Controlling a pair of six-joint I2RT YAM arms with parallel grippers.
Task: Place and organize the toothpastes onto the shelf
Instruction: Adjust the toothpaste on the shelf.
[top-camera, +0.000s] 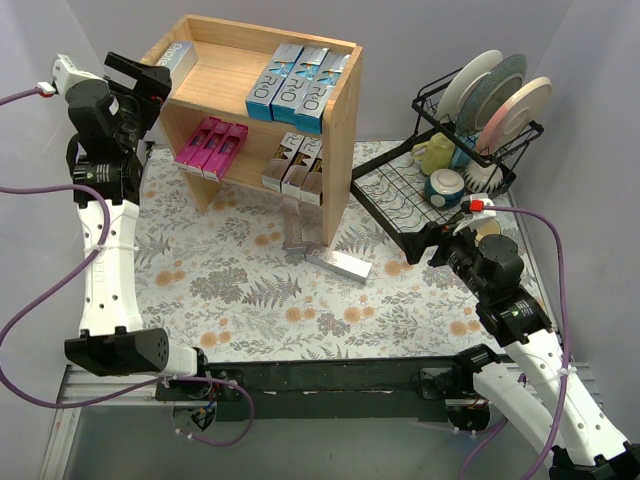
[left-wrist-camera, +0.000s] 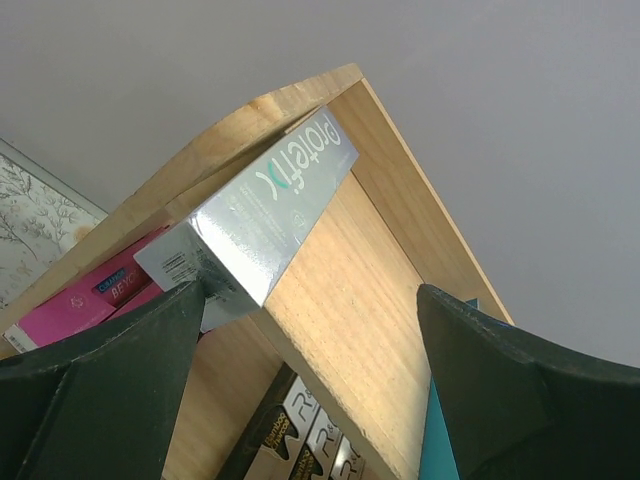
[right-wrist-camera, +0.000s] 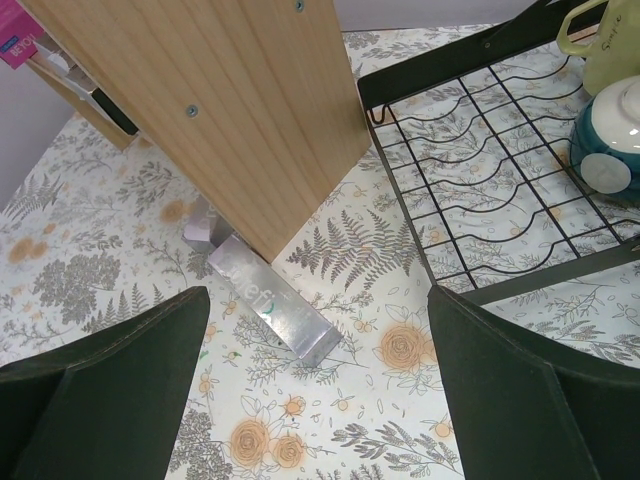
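The left gripper (left-wrist-camera: 310, 295) stands open by the silver box (left-wrist-camera: 265, 215) on the shelf's (top-camera: 340, 110) left edge. The right gripper (right-wrist-camera: 318, 295) hangs open.

The left arm (top-camera: 105, 270) and right arm (top-camera: 545, 365) each show white links between black joint housings, a looping purple cable (top-camera: 562, 265) tipped with a red-and-white plug (top-camera: 478, 205), broad matte fingers (left-wrist-camera: 100, 400) of dark green-black, and a black rail (top-camera: 330, 375) joining their bases.
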